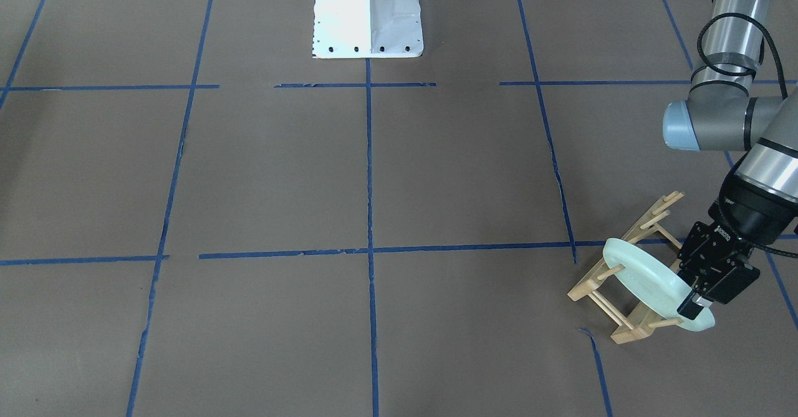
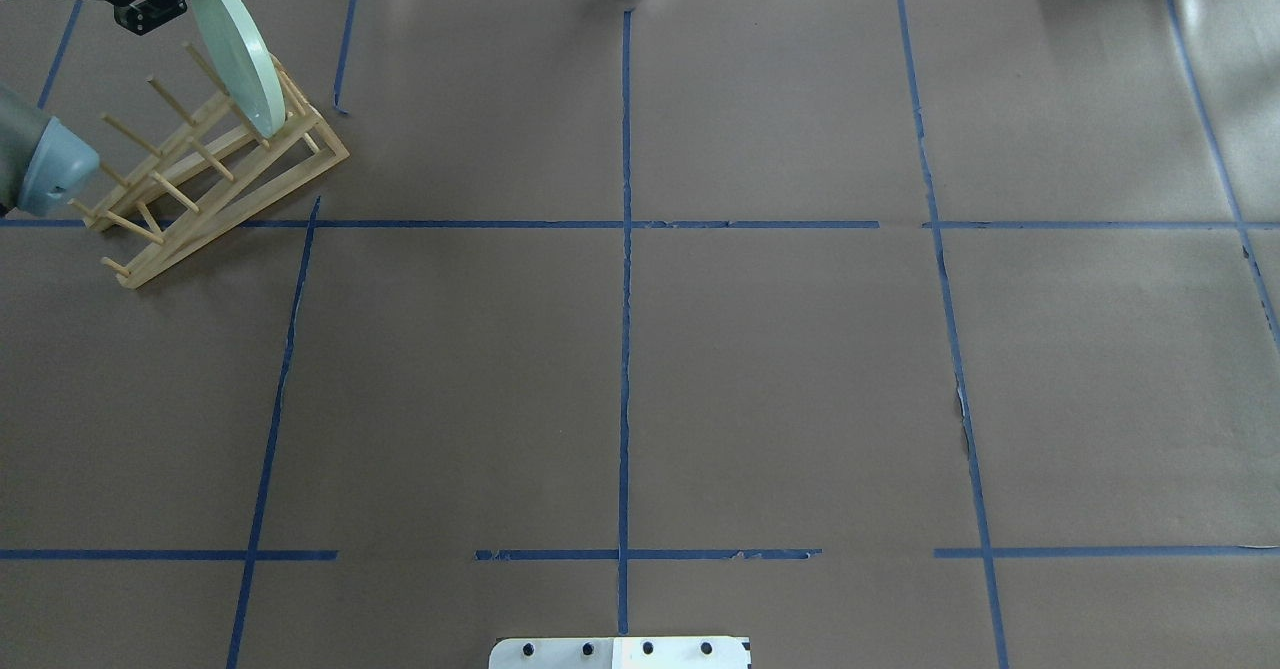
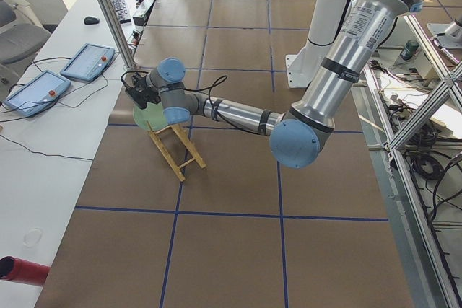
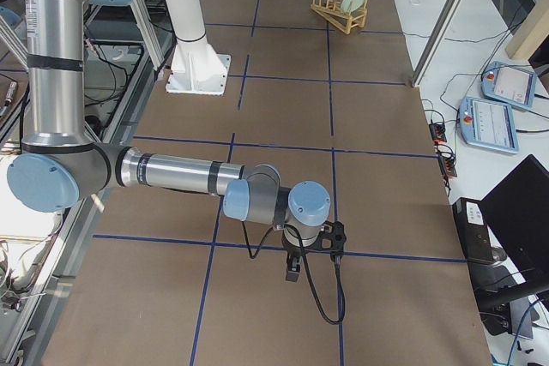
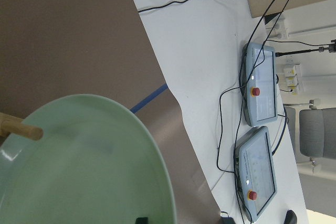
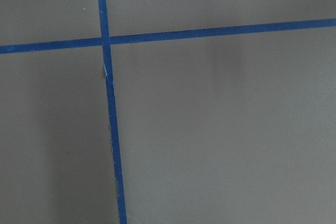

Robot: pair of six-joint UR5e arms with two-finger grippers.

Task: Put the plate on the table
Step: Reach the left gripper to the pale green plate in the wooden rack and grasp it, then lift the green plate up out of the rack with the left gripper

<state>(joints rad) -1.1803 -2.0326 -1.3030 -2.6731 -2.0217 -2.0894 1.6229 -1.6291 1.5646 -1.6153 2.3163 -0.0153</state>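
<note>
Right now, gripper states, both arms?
Left gripper: closing on the plate rim.
Right gripper: open.

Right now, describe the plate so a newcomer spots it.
On the brown taped table, find the wooden peg rack at the robot's far left corner. The plate leans on edge in it: round, pale mint-green, the only non-wooden piece, the left gripper closing on its rim.
</note>
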